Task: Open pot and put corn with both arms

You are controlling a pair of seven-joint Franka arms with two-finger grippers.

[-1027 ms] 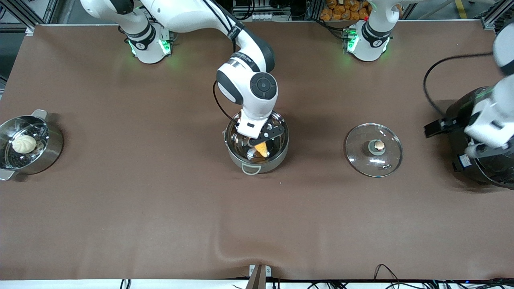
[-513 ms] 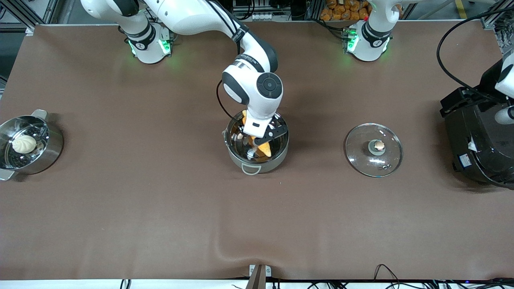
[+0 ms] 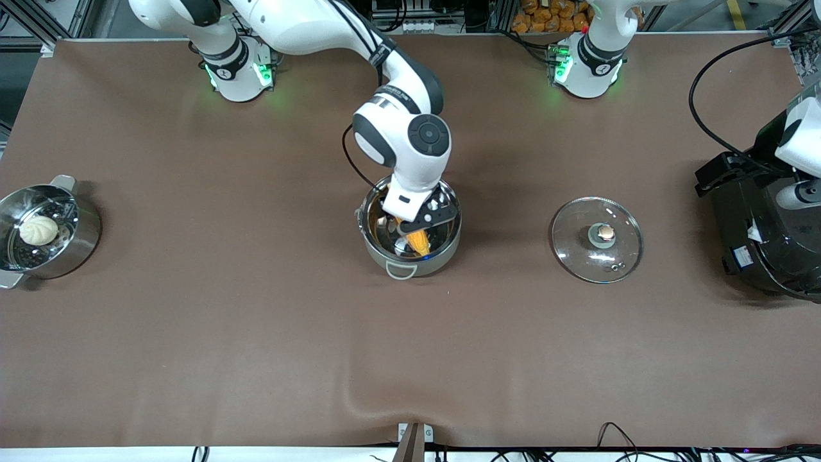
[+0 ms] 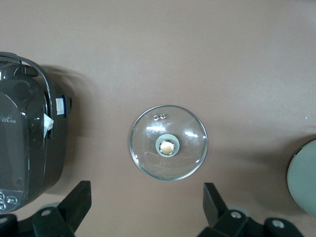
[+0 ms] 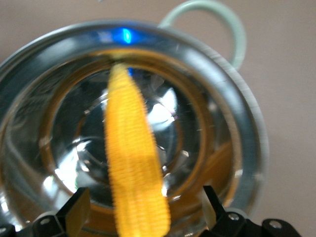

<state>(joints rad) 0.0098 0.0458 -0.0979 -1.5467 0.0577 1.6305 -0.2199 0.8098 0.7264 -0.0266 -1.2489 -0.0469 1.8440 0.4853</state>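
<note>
The steel pot (image 3: pixel 385 253) stands open mid-table. In the right wrist view the pot (image 5: pixel 237 113) fills the frame. The yellow corn (image 3: pixel 418 241) is inside it, pointing at one loop handle. My right gripper (image 3: pixel 415 228) hangs just over the pot's mouth. Its fingers are spread wide on either side of the corn (image 5: pixel 131 148), touching neither side; the right gripper (image 5: pixel 145 197) is open. The glass lid (image 3: pixel 577 247) lies knob up on the table toward the left arm's end. My left gripper (image 4: pixel 146 207) is open and empty, high above the table beside the lid (image 4: pixel 148 148).
A large black cooker (image 3: pixel 757 237) with a cable sits at the left arm's end, under the left arm (image 3: pixel 795 141). A steel steamer pan (image 3: pixel 77 247) with a white bun (image 3: pixel 38 230) stands at the right arm's end.
The corn has come free of the right gripper's fingers and now sits lower in the pot. The right hand shifted slightly over the pot. The left arm drew back over the cooker.
</note>
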